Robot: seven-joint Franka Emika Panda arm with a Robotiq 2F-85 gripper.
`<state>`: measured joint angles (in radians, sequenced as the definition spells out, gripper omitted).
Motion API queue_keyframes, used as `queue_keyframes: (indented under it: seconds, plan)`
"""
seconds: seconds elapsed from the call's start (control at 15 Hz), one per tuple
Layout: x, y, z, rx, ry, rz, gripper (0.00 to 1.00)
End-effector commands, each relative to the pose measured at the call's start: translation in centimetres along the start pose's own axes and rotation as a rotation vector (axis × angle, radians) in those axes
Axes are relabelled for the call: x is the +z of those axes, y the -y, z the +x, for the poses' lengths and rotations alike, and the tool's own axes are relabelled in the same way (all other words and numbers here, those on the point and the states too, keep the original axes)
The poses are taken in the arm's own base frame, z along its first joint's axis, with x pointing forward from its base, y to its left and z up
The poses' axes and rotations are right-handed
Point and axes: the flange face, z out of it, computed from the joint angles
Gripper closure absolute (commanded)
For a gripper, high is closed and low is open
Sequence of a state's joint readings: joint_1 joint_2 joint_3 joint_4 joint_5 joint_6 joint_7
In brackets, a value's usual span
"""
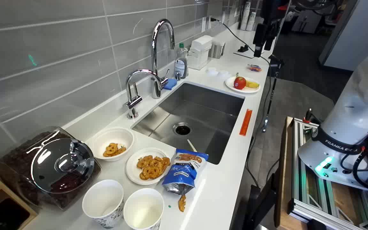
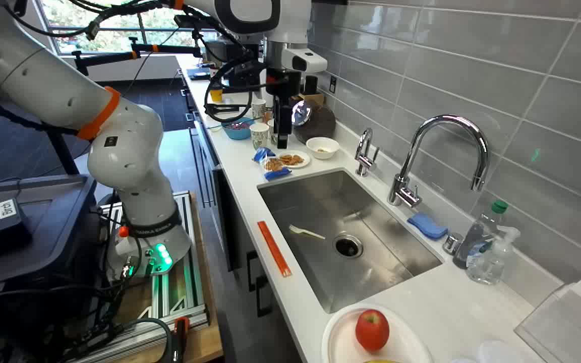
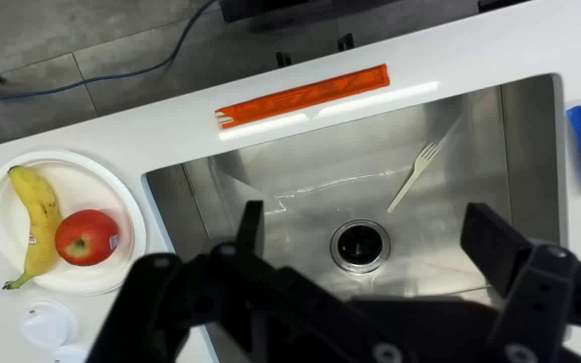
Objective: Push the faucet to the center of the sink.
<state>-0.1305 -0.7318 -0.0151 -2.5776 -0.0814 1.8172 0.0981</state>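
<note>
The faucet (image 1: 154, 52) is a tall chrome gooseneck behind the sink; it also shows in an exterior view (image 2: 412, 154). Its spout is turned along the wall toward the soap bottles, not over the basin. The faucet is out of view in the wrist view. The sink (image 1: 209, 119) is a grey steel basin, seen also in an exterior view (image 2: 315, 272) and in the wrist view (image 3: 315, 151), with a round dark drain. My gripper (image 3: 365, 217) is open and empty, high above the sink; it also shows in both exterior views (image 1: 263, 48) (image 2: 282, 141), apart from the faucet.
A shorter tap (image 2: 364, 151) stands beside the faucet. A blue sponge (image 2: 427, 225) and soap bottle (image 2: 477, 234) sit behind the sink. A fork (image 3: 414, 174) lies in the basin. An orange packet (image 3: 305, 96) lies on the front rim. A fruit plate (image 3: 134, 217) and snack bag (image 1: 184, 169) flank the sink.
</note>
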Motion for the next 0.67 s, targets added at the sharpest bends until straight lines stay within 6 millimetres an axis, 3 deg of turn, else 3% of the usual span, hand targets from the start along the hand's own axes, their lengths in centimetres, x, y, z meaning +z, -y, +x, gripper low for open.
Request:
queue_keyframes:
  seconds: [0.0,0.4,0.6]
  plan:
    - [-0.1,0.0,0.0,0.000,0.001,0.000,0.00]
    - [-0.1,0.0,0.0,0.000,0.001,0.000,0.00]
    - [-1.3,-0.7,2.6,-0.065,-0.092,-0.013,0.00]
